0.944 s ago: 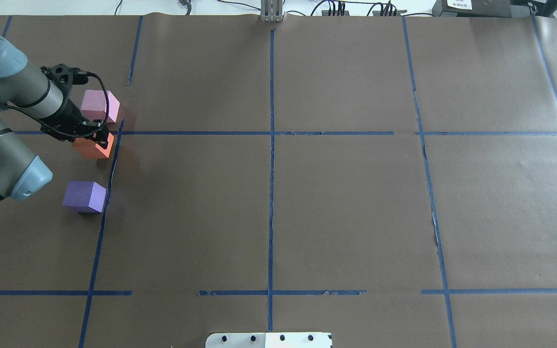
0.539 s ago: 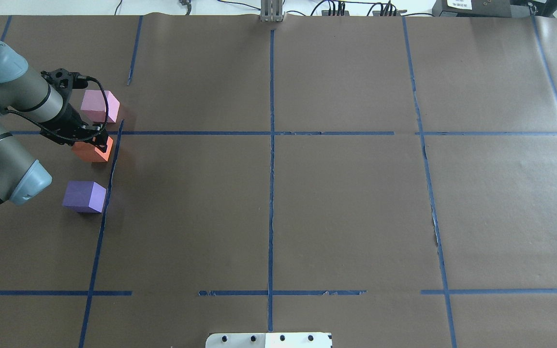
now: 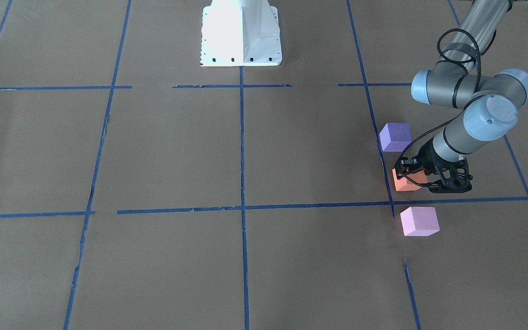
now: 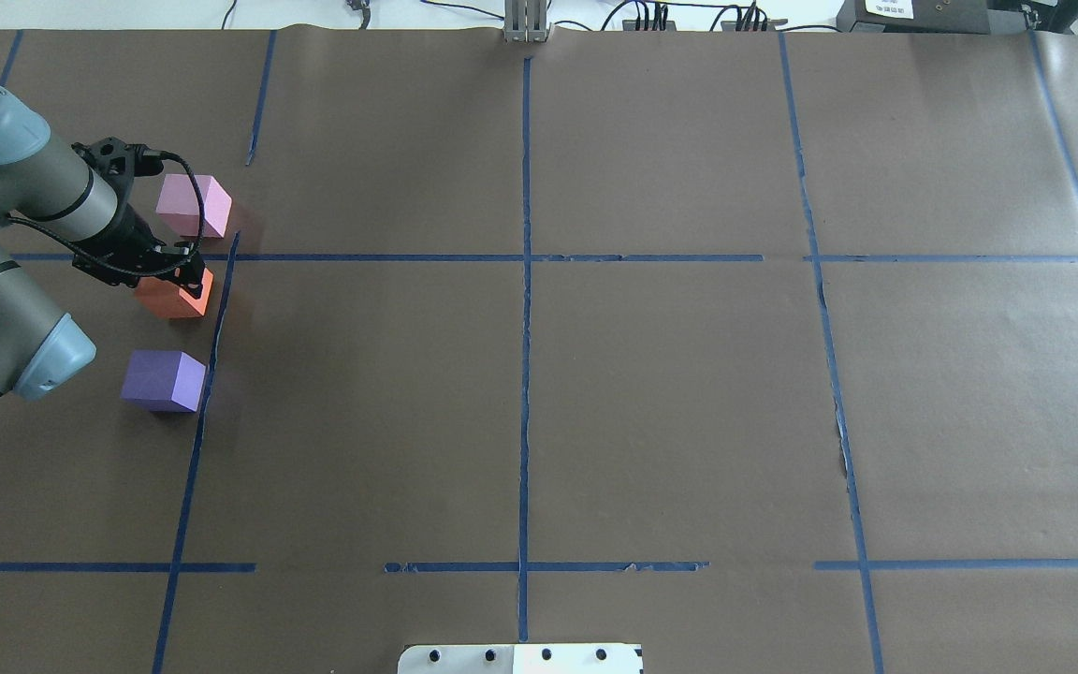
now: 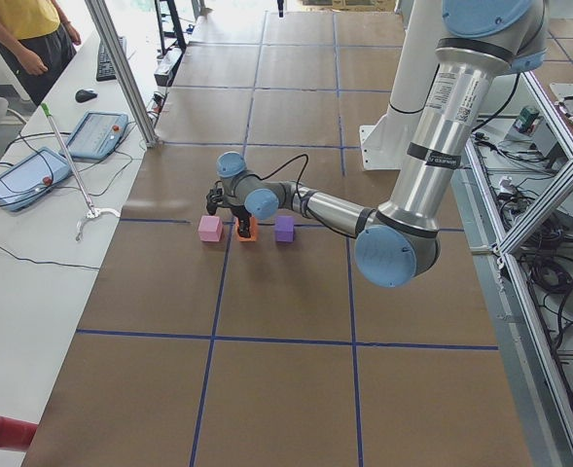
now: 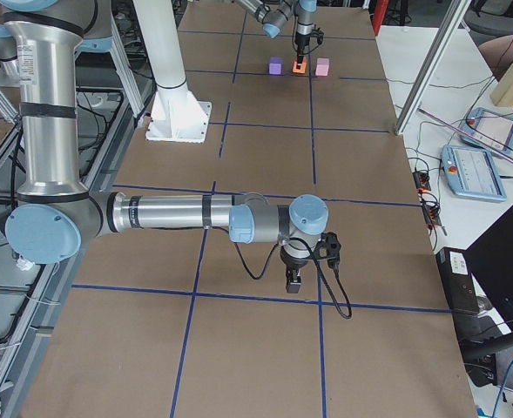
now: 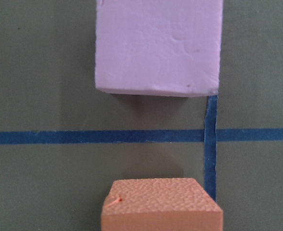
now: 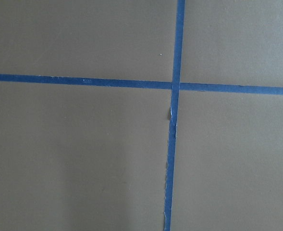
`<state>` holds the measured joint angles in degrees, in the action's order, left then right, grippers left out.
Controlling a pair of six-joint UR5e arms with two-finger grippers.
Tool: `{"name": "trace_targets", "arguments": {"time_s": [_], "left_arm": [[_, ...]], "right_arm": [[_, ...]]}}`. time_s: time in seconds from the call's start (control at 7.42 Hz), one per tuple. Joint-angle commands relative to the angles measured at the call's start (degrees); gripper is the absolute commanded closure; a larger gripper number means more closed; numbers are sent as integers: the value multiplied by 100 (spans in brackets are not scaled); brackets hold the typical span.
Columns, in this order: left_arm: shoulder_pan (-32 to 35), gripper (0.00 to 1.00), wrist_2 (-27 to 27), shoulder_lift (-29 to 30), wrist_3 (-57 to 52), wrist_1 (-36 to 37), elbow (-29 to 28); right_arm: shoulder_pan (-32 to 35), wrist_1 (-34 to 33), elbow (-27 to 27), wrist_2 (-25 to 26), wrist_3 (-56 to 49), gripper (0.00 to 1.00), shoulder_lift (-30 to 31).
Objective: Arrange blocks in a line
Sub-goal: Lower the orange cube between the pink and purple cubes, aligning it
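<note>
Gripping the orange block [image 4: 165, 300], left gripper [image 4: 187, 275] sits between pink block [image 4: 193, 206] and purple block [image 4: 163, 379]; best lowered straight, faces square to both neighbours. Right gripper [image 6: 293, 282]: empty, above the bare table; cannot tell whether it is open or closed.

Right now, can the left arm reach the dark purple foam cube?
Probably yes, but not at once: the left arm's fingers seem shut on the orange foam cube, which must be set down first. The dark purple foam cube stands close by, with nothing between them.
</note>
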<state>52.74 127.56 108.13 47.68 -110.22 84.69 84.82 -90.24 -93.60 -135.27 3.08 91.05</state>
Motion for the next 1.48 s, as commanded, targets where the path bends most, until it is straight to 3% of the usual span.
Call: {"name": "trace_targets", "arguments": {"time_s": [0.0, 0.13, 0.4, 0.81, 1.08, 1.35], "left_arm": [[-1, 62, 5, -2, 4, -8, -14], [-1, 60, -3, -2, -5, -8, -23], [-18, 41, 5, 7, -5, -69, -102], [-27, 2, -12, 15, -13, -122, -120], [34, 0, -47, -19, -83, -113, 133], [383, 0, -178, -256, -75, 9, 896]], "right_arm": [[0, 6, 0, 0, 0, 0, 0], [0, 6, 0, 0, 0, 0, 0], [0, 6, 0, 0, 0, 0, 0], [0, 6, 0, 0, 0, 0, 0], [0, 6, 0, 0, 0, 0, 0], [0, -3, 0, 0, 0, 0, 0]]}}
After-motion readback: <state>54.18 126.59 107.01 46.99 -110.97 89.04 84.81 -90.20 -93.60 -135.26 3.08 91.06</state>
